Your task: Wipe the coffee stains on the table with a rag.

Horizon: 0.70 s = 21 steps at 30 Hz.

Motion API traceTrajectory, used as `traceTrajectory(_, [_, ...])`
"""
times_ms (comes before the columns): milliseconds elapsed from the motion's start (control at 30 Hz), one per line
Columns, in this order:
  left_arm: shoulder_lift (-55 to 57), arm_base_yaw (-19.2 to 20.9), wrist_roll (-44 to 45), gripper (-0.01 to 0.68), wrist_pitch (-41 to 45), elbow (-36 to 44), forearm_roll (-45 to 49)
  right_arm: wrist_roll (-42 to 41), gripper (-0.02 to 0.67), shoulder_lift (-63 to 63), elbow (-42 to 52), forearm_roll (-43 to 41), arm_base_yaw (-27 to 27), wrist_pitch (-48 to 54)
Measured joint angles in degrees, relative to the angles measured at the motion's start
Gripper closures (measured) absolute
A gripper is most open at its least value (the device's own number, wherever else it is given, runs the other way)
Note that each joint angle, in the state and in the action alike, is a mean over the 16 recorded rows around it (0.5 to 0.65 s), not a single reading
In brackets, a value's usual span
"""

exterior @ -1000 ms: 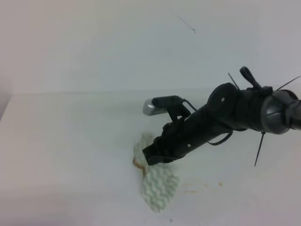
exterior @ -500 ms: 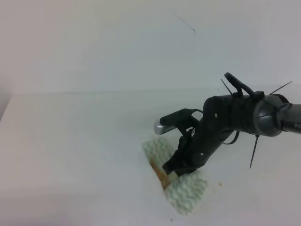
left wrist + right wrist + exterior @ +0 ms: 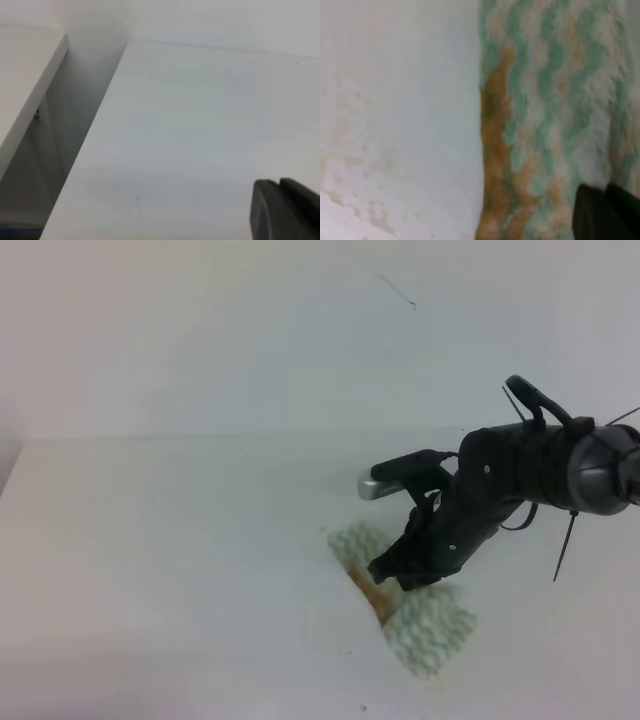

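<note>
Wiping is where I'm at: my right claw (image 3: 390,572) is clenched tight and pressed down on the thin pale green and white zigzag-patterned rag (image 3: 425,625), which lies flat on the plain smooth white table (image 3: 150,540) at roughly 5 o'clock from the middle of the high view. The cloth's 9 o'clock edge is soaked orange-brown (image 3: 495,150), so it's clearly drinking up the coffee. What's left of the orange-brown coffee stains is a faint smeary film (image 3: 355,165) on the bare top just beside that edge, toward 9 o'clock in the wrist view. Next move, I reckon: keep the pressure on and drag the rag back over that film, preferably leading with a cleaner patch. Left claw (image 3: 285,210) only peeks into its own camera's corner, fingers look together, nothing in them.
</note>
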Motion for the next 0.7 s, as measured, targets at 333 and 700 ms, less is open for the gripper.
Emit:
traceTrajectory(333, [0.0,0.0,0.0,0.675,0.0,0.0,0.0,-6.3,0.645,-0.2,0.0,9.3,1.9,-2.0])
traceTrajectory(700, [0.0,0.0,0.0,0.675,0.0,0.0,0.0,-4.4,0.645,-0.3,0.0,7.5,-4.6,0.9])
